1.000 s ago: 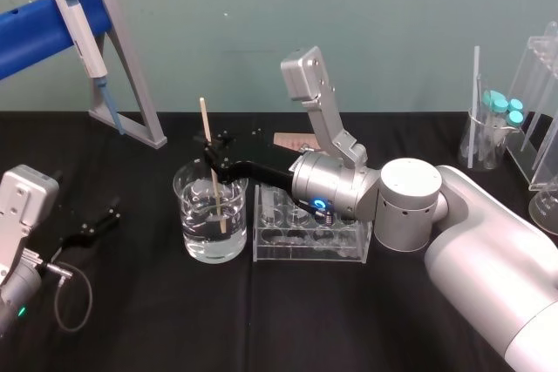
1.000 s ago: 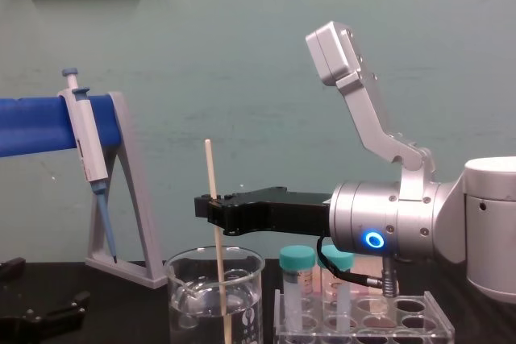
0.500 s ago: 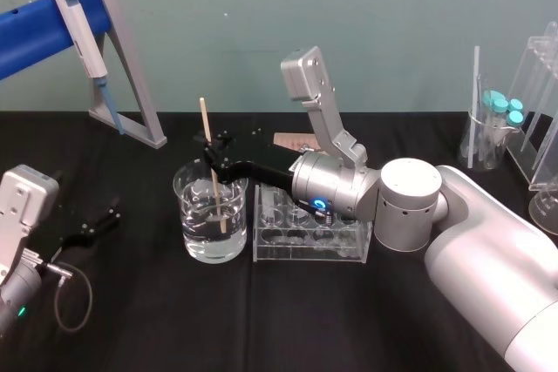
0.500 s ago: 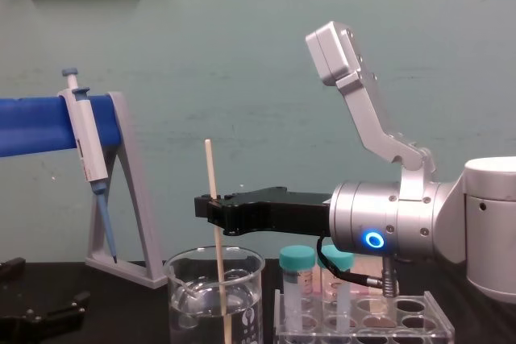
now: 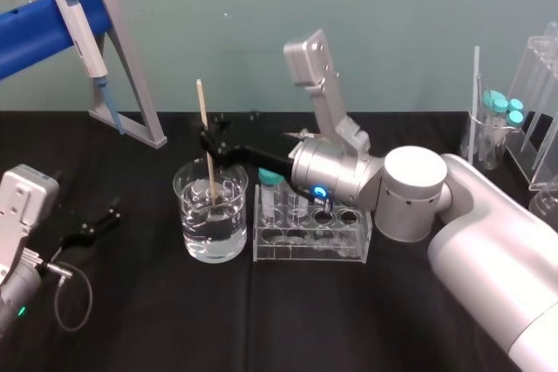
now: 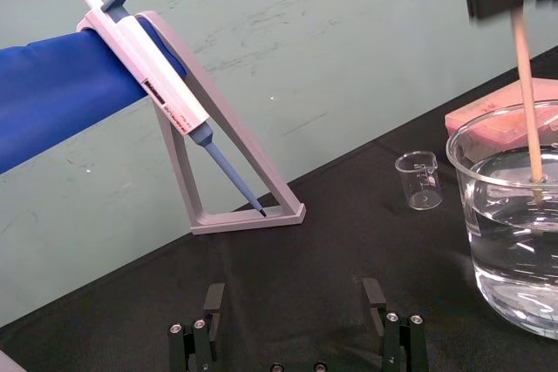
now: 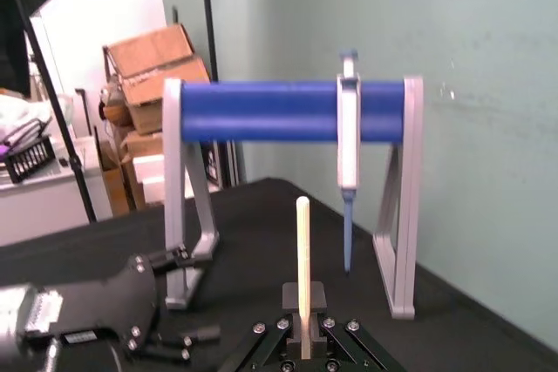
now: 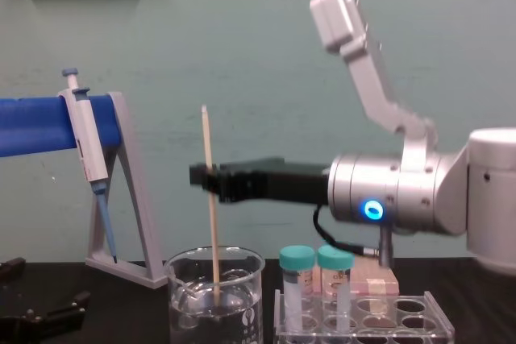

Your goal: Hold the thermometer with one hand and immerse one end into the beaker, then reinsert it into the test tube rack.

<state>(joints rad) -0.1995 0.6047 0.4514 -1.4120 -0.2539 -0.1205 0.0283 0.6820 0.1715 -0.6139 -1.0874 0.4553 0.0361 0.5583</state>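
Observation:
My right gripper [image 5: 209, 141] is shut on the thermometer [image 5: 205, 128], a thin cream rod that stands nearly upright over the beaker [image 5: 212, 224]. The rod's lower end dips just into the water. From the side, the gripper [image 8: 206, 180] grips the thermometer [image 8: 210, 151] about midway up, above the beaker [image 8: 185, 300]. The clear test tube rack [image 5: 349, 246] sits right beside the beaker and holds two teal-capped tubes [image 8: 297, 279]. In the right wrist view the thermometer [image 7: 302, 250] rises from between the jaws. My left gripper [image 6: 296, 328] is held open above the table at the left.
A grey-blue pipette [image 5: 74, 15] hangs on the grey stand with the blue bar [image 5: 131, 84] at the back left. A small beaker [image 6: 421, 180] and a pink box [image 6: 501, 119] lie behind the big beaker. Glassware with capped tubes [image 5: 493, 128] stands at the back right.
My right gripper has risen with the thermometer, so the rod stands higher and its lower end is shallower in the water. The left arm has not moved.

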